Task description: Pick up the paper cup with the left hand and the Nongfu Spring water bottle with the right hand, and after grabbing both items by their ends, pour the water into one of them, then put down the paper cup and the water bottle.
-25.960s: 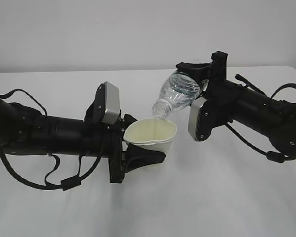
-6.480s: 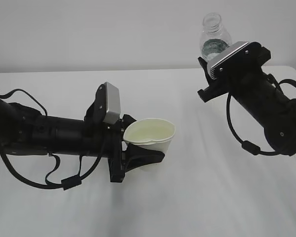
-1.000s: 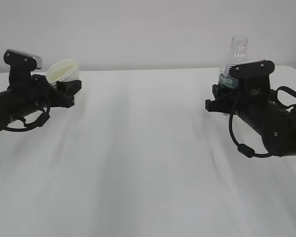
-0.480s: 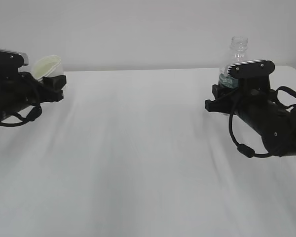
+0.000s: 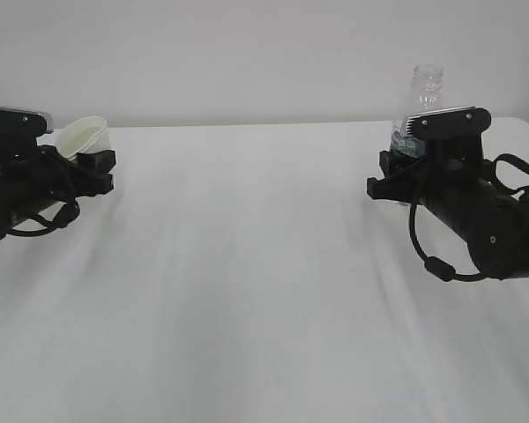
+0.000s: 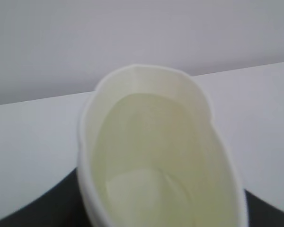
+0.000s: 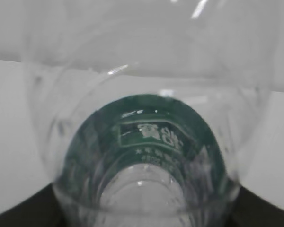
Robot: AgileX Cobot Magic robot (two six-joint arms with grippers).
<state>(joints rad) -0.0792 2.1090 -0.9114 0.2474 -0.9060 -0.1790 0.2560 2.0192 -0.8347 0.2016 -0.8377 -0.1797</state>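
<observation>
At far left the paper cup (image 5: pixel 85 134) is clamped, squeezed oval, by the left hand (image 5: pixel 95 167), while the Nongfu Spring water bottle (image 5: pixel 420 107) (upright, uncapped) is gripped at right by the right hand (image 5: pixel 397 176), evidently for setting down.

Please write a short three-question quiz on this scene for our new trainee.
1. True or false: the water bottle stands upright in the right gripper.
2. What does the left gripper hold? A) a lid B) the paper cup C) nothing
3. Fill in: in the left wrist view, the cup's rim looks squeezed into an ___ shape.

Key: 1 true; 2 B; 3 oval.
</observation>
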